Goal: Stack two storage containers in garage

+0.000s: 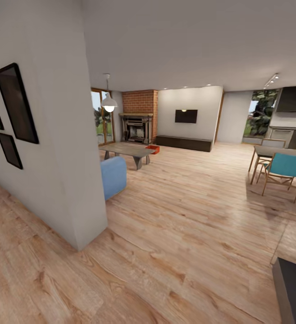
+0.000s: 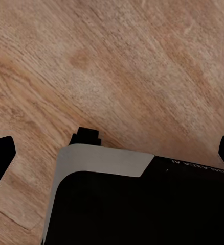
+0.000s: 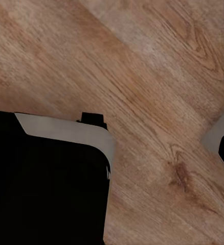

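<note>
While far from the red-brick fireplace, looked across light wood-plank floor toward the living room. Spotted an orange-red rectangular lidless storage container on the planks just beside the low grey table; too small to tell whether one or two. Carried nothing: left gripper with jaws wide apart and empty, right gripper likewise. Judged fetching, hauling and stacking all left to do.

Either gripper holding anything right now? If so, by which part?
Nothing held. Both wrist views show wood floor between spread fingertips; one storage container sits far off by the fireplace.
</note>
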Robot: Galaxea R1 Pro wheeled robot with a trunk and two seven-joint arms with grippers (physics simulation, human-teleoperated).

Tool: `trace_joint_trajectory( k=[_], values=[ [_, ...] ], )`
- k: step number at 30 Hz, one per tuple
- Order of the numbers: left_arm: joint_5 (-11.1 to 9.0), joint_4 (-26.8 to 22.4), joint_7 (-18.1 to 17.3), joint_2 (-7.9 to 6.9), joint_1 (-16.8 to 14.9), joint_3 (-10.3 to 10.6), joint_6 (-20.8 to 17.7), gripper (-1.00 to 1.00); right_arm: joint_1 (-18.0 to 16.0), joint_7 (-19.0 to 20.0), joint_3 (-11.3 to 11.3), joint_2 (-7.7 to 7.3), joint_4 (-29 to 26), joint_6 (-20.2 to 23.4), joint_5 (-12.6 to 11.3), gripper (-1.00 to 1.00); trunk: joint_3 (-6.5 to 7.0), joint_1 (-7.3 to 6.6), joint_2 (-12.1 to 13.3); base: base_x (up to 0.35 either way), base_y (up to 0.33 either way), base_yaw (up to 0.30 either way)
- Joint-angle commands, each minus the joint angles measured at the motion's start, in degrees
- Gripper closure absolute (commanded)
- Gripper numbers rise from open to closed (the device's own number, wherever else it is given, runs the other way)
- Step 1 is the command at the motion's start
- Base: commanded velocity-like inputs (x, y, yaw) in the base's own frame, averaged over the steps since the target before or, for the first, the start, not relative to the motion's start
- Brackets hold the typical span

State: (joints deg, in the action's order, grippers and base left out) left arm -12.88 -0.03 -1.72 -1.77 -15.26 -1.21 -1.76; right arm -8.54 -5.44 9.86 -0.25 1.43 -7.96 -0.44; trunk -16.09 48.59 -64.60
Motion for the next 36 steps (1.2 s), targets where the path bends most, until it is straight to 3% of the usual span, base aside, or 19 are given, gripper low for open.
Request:
trace_joint_trajectory(
  k=[1,23,36],
  values=[
    [-0.4,0.0,-0.2,0.03,0.0,-0.1,-0.2,-1.00,-0.1,-0.2,0.3,0.02,0.1,-0.2,-0.1,-1.00,-0.07,0.04,0.0,0.324,0.000,0.000],
    [-0.4,0.0,-0.1,0.27,0.0,-0.1,-0.1,-1.00,-0.1,-0.3,0.7,0.48,0.1,-0.5,0.6,-1.00,-0.07,0.04,0.0,0.324,0.000,-0.001],
    [-0.4,-0.1,-0.2,0.17,0.0,0.0,-0.5,-1.00,-0.1,-0.1,0.6,0.47,0.2,-0.5,0.5,-1.00,-0.07,0.04,0.0,0.324,0.000,-0.241]
  ],
)
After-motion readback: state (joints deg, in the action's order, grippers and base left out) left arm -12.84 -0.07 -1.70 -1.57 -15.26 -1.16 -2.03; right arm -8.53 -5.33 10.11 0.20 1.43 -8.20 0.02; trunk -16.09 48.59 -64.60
